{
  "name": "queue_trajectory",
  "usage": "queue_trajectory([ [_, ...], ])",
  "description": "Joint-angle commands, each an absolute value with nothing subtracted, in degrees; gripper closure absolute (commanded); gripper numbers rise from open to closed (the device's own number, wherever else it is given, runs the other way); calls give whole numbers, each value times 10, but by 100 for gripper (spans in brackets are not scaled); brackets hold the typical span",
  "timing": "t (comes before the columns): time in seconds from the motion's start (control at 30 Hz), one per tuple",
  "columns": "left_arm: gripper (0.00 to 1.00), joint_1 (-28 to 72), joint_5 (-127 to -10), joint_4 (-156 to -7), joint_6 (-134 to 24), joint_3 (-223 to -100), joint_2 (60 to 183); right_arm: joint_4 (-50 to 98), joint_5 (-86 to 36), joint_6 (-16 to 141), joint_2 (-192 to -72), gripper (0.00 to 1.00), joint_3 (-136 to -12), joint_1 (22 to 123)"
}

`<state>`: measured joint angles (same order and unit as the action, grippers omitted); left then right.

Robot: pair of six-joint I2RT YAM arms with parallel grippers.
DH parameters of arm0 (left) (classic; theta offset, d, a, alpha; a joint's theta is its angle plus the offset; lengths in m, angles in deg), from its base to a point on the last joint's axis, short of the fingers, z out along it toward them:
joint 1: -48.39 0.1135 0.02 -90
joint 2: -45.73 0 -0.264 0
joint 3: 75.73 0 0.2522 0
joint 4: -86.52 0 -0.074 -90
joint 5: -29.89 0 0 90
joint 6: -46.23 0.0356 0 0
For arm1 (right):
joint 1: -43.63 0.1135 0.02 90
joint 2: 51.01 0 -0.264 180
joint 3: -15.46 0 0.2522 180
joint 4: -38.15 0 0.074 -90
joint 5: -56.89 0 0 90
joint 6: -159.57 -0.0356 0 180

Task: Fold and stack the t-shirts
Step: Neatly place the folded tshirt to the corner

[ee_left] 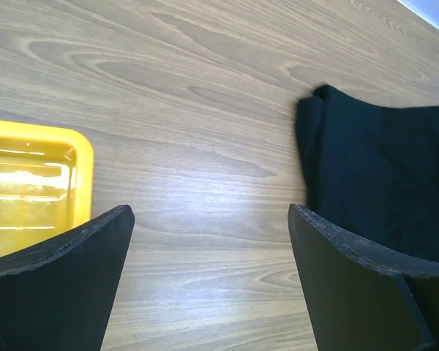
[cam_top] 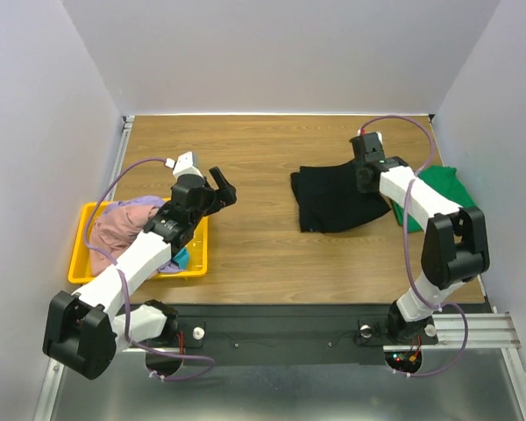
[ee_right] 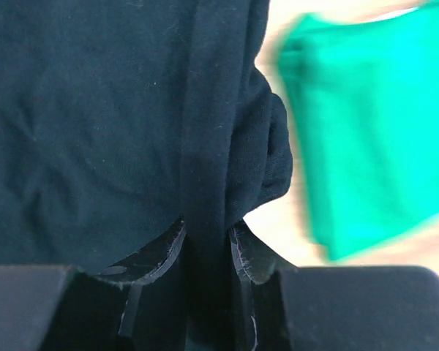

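Your right gripper (ee_right: 208,238) pinched a fold of the black t-shirt (ee_right: 95,110), which lay on the table (ee_left: 205,88) right of centre, with the green t-shirt (cam_top: 445,186) just beside it near the right edge. Your left gripper (ee_left: 208,212) hung with its fingers spread wide over bare wood, next to the yellow bin (cam_top: 77,254), which held a pink tee (cam_top: 114,230).
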<state>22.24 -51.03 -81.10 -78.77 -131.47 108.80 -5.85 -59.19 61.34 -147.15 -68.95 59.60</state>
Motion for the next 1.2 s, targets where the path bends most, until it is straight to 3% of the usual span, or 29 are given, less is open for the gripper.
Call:
queue_trajectory([
  [0.0, 1, 223, -482, -807, -773, -1311, 1073, -102, -713, 725, -1431, 100, -726, 564],
  [0.53, 1, 226, -430, -798, -764, -1320, 1060, -112, -759, 947, -1409, 100, -802, 466],
  [0.9, 1, 226, -418, -787, -764, -1318, 1058, -113, -755, 981, -1400, 100, -898, 457],
  [1.17, 1, 227, -414, -787, -766, -1315, 1051, -112, -741, 974, -1398, 100, -903, 438],
])
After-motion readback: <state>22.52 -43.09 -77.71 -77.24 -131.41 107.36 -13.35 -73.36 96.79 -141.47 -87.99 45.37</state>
